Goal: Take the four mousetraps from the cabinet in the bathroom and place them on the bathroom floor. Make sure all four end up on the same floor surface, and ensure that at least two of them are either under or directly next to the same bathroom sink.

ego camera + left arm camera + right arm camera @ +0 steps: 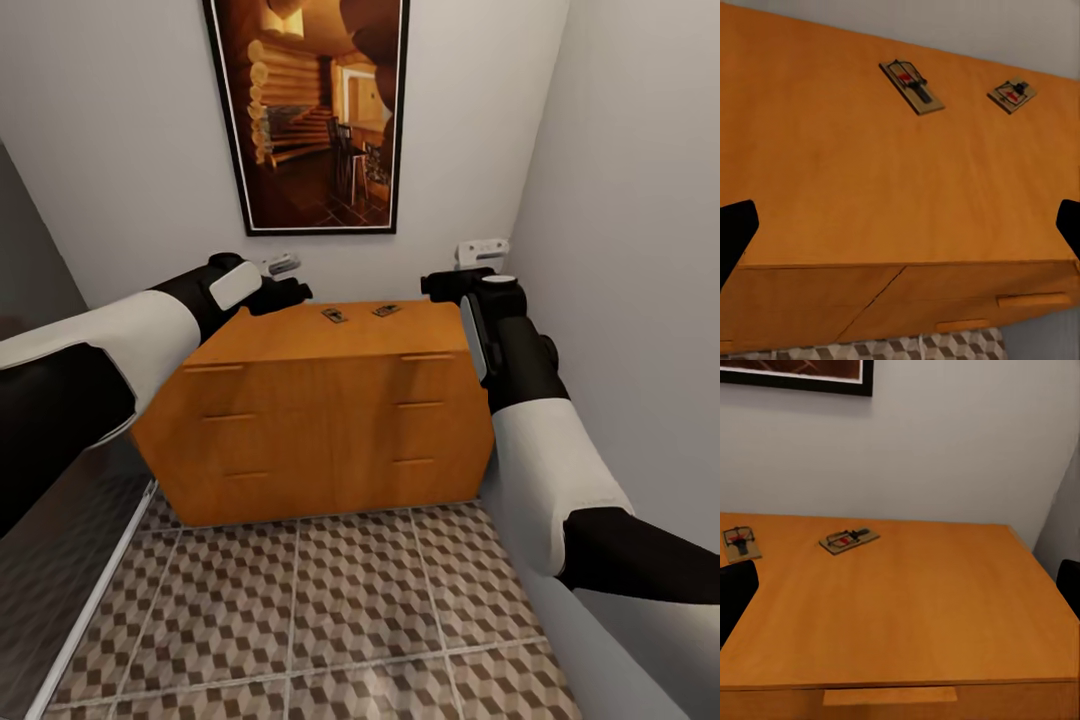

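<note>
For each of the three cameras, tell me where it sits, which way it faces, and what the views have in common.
Head view: on the robot's head, facing forward and down at the orange cabinet, framed picture and tiled floor; both arms show.
Left wrist view: near the left end effector, looking across the cabinet top; dark fingertips at the edges.
Right wrist view: near the right end effector, facing the wall; fingertips likewise.
Shared: two mousetraps on the cabinet top.

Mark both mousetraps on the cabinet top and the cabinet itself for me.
left mousetrap (334,315), head view, middle of its wooden base
right mousetrap (386,310), head view, middle of its base
cabinet (330,440), head view, bare drawer front
</note>
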You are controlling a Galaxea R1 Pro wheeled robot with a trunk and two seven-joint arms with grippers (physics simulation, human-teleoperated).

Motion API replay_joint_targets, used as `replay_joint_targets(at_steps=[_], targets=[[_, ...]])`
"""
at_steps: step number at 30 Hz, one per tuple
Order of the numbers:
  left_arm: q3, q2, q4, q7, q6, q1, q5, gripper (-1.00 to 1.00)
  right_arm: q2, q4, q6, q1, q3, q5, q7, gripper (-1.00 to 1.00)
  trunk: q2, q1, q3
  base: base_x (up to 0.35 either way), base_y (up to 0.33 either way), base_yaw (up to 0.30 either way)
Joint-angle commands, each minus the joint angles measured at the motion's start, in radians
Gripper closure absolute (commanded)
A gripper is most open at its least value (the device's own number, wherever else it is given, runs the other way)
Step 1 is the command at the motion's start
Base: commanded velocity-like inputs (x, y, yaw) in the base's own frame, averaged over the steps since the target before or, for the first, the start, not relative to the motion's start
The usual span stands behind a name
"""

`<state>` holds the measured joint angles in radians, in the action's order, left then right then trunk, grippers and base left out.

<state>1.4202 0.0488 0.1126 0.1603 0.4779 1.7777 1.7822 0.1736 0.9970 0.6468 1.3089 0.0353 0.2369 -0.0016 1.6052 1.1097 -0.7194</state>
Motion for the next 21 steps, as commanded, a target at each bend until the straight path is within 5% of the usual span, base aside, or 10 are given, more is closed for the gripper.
replay_joint_targets(at_steps=[1,14,21], targets=[[0.005,-0.001,0.002,0.007,0.002,0.0,0.011,-1.0,0.001,0.001,0.005,-0.001,0.002,0.002,0.0,-1.0,0.0,0.001,-0.001,0.327,0.0,0.0],[0.005,0.0,0.011,0.007,0.002,-0.003,0.013,-1.0,0.001,0.0,0.005,-0.01,0.002,0.001,0.001,-1.0,0.0,0.001,-0.001,0.332,0.0,0.0],[0.005,0.0,0.027,0.007,0.002,-0.009,0.013,-1.0,0.001,0.0,0.005,-0.012,0.002,0.001,0.002,-1.0,0.0,0.001,-0.001,0.117,0.0,0.0]])
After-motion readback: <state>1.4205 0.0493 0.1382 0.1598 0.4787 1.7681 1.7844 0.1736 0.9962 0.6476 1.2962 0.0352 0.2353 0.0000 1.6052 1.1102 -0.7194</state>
